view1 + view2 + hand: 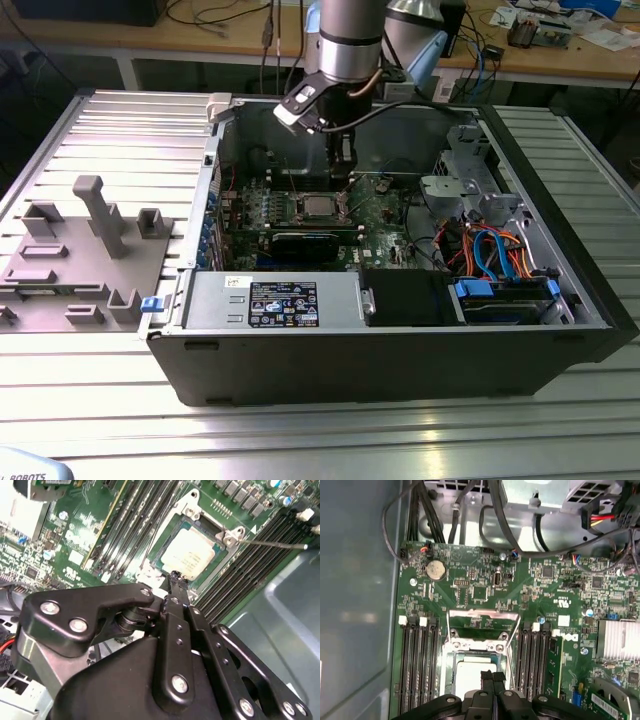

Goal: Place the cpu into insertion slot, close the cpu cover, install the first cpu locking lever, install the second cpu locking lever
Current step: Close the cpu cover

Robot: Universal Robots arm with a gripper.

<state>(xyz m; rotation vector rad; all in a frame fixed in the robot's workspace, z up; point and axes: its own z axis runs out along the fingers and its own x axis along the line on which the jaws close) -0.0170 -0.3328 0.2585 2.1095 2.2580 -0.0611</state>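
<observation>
Open computer case (350, 350) — gripper (490, 676) clamped together, holding nothing, over seated cpu (465, 677).

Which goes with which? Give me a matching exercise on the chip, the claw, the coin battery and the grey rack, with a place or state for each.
Things:
1. chip
2. claw
3. coin battery
4. grey rack

Places or states:
A. outside the computer case, on the exterior view's left
B. lying in the square socket
C. shut, tips down by the chip
D. on the green board, near the black cables

Pairs: 1-B, 2-C, 3-D, 4-A.
</observation>
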